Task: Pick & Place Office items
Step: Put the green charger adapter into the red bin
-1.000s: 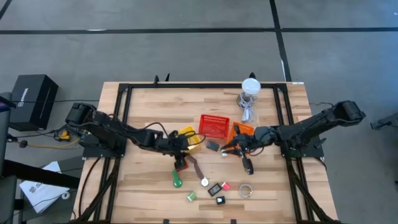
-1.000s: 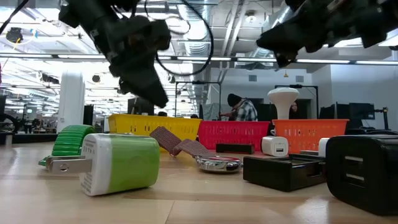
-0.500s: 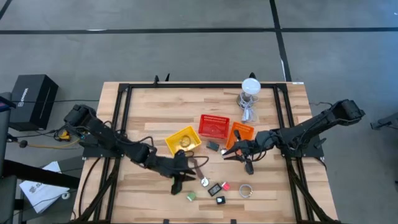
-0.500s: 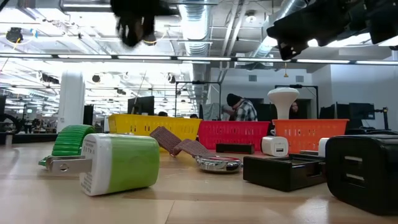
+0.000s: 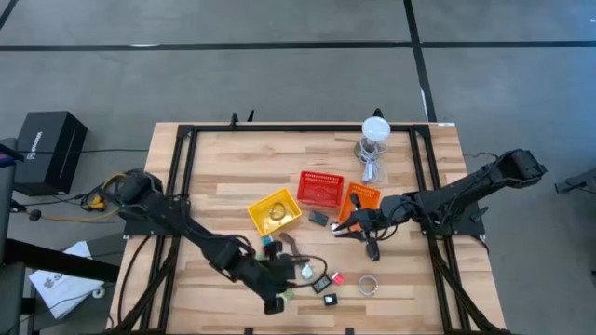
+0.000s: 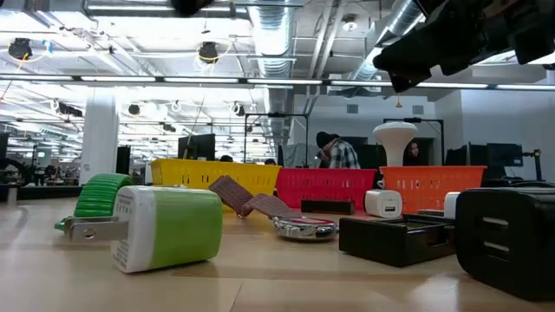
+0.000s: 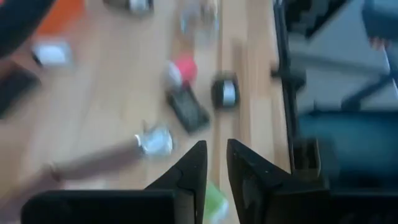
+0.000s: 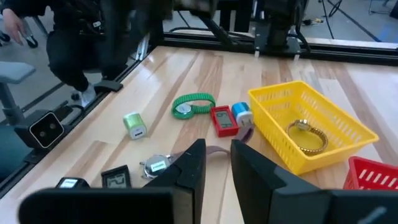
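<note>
Left pincer (image 5: 277, 302) moved forward, now beside green plug (image 5: 288, 294)

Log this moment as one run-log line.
left end effector: near green charger, narrowly open, empty | right end effector: by orange basket, narrowly open, empty | yellow basket: holds gold bracelet
</note>
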